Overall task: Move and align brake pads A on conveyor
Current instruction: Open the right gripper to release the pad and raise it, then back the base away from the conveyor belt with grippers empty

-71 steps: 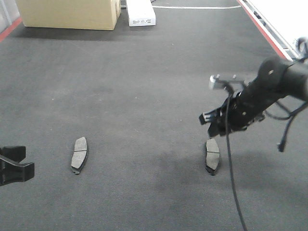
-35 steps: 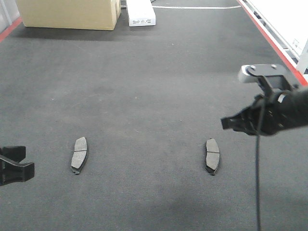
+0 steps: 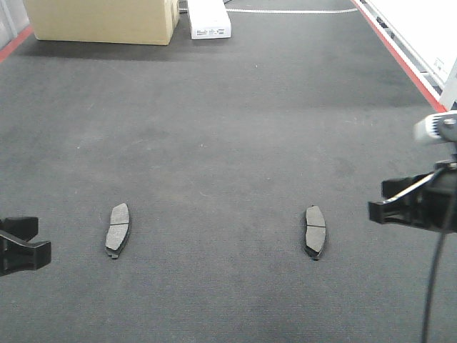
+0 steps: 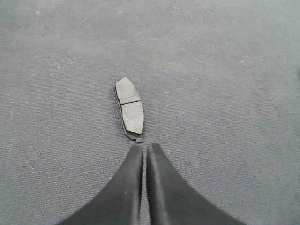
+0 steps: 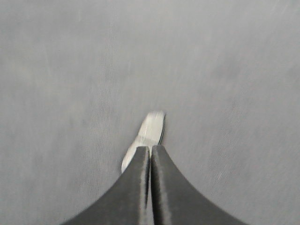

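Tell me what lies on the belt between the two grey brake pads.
Nothing: in the exterior front view only bare dark charcoal conveyor belt runs between the left grey curved brake pad and the right brake pad.

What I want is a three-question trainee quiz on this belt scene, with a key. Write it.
1. True or false: the left tool is shut on a pad.
2. How many pads lie on the conveyor in the front view? A one, B two, C four.
3. Fill in: at the far end, beside the cardboard box, lies a ___ box.
Key: 1 false; it is shut empty, and the left pad lies ahead of it. 2 B: the left pad and the right pad. 3 white: the white box.
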